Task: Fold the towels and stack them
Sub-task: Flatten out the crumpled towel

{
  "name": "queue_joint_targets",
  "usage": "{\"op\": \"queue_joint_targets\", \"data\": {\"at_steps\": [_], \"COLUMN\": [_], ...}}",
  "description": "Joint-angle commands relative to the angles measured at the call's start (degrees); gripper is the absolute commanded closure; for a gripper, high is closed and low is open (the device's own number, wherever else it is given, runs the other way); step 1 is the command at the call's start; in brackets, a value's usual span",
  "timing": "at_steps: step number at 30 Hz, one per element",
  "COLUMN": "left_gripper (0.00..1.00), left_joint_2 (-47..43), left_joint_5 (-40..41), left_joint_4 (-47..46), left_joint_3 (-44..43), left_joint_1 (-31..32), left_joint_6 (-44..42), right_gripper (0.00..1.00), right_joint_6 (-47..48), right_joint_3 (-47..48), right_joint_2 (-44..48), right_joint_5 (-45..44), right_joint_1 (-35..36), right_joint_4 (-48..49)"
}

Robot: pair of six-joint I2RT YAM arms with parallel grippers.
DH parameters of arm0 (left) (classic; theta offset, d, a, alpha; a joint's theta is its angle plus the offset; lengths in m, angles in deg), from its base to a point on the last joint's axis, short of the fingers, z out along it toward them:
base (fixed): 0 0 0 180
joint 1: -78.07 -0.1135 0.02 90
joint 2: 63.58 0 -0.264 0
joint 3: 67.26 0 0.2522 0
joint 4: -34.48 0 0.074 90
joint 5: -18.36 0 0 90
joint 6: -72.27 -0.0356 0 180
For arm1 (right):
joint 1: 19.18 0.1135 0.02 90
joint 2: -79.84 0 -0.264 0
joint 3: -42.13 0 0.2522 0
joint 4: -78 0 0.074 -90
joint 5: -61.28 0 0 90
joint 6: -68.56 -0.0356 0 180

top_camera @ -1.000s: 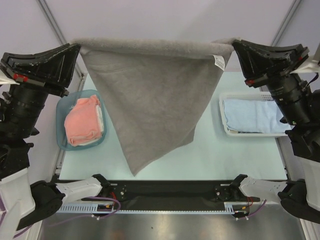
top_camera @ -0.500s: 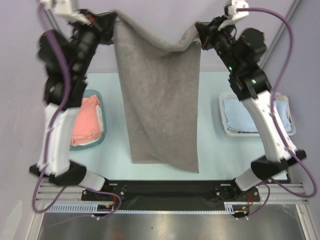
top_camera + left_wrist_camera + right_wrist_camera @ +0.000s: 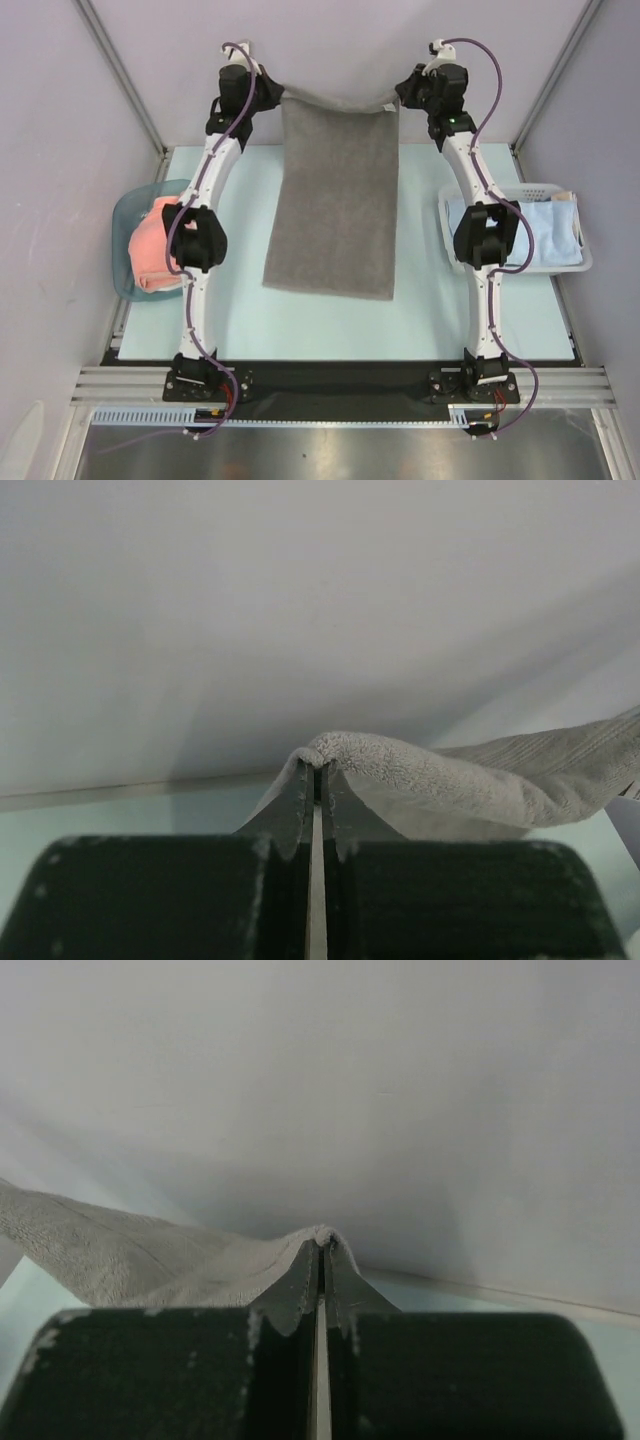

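The grey towel (image 3: 337,200) is stretched between both grippers at the far end of the table, and its lower part lies on the pale green table top (image 3: 430,310). My left gripper (image 3: 272,95) is shut on its far left corner (image 3: 330,752). My right gripper (image 3: 402,98) is shut on its far right corner (image 3: 300,1245). The salmon-pink towel (image 3: 155,245) lies folded in the blue tub, with a white towel's edge under it. The light blue towel (image 3: 540,232) lies in the white basket. Both arms are stretched far forward.
The translucent blue tub (image 3: 128,215) stands at the table's left edge. The white lattice basket (image 3: 450,250) stands at the right edge. Grey walls close the back and both sides. A black rail (image 3: 330,380) runs along the near edge.
Both arms have swung from high and near the camera out to the far end of the table. The grey towel went from hanging in the air to lying partly on the table.
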Motion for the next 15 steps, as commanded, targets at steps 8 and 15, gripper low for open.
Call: {"op": "queue_joint_targets", "data": {"at_steps": [8, 15], "left_gripper": [1.00, 1.00], "left_joint_2": [-0.79, -5.10], "left_joint_5": [-0.98, -0.37], "left_joint_4": [-12.35, -11.47], "left_joint_3": [2.44, 13.08], "left_joint_1": [-1.38, -1.82], "left_joint_6": [2.04, 2.74], "right_gripper": [1.00, 1.00], "right_joint_6": [-4.60, -7.15], "right_joint_3": [-1.62, -11.98], "right_joint_2": [0.79, 6.67], "right_joint_5": [-1.30, -3.41], "right_joint_1": [0.21, 0.12], "right_joint_4": [10.70, 5.62]}}
